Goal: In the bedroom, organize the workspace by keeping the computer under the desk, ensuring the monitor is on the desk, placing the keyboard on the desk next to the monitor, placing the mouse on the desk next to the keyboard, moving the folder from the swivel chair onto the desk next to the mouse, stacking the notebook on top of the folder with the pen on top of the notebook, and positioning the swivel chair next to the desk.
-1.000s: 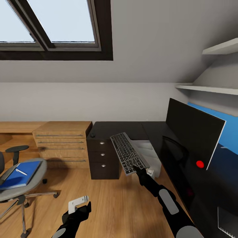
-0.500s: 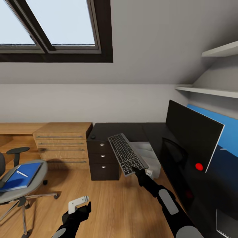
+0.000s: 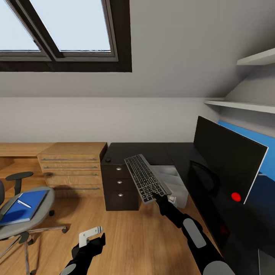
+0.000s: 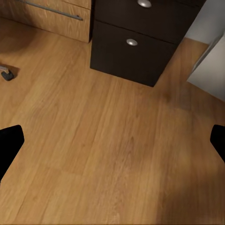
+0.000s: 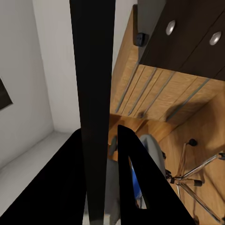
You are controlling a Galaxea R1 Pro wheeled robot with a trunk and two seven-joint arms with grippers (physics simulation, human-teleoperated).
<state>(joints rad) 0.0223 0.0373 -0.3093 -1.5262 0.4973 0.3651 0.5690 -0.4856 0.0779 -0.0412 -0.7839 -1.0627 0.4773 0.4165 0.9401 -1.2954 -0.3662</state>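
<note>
- The head view is showing part of the room: the monitor [image 3: 228,160] is standing on the black desk [image 3: 152,149], and the mouse [image 3: 108,159] is sitting on the desk's far corner.
- The right wrist view is showing the keyboard edge-on, as a dark strip, with the mouse [image 5: 139,38] past it.
- The right gripper [image 3: 157,196] is squeezing shut on the near end of the keyboard [image 3: 146,177], holding it up in the air, tilted, above the grey computer [image 3: 173,183].
- The left gripper [image 3: 93,240] is hanging low over the wood floor [image 4: 103,154], its fingers [image 4: 9,143] spread wide, holding nothing.
- The blue folder [image 3: 23,206] is lying on the swivel chair [image 3: 23,221], far to the left, with the pen [image 3: 24,204] on top.
</note>
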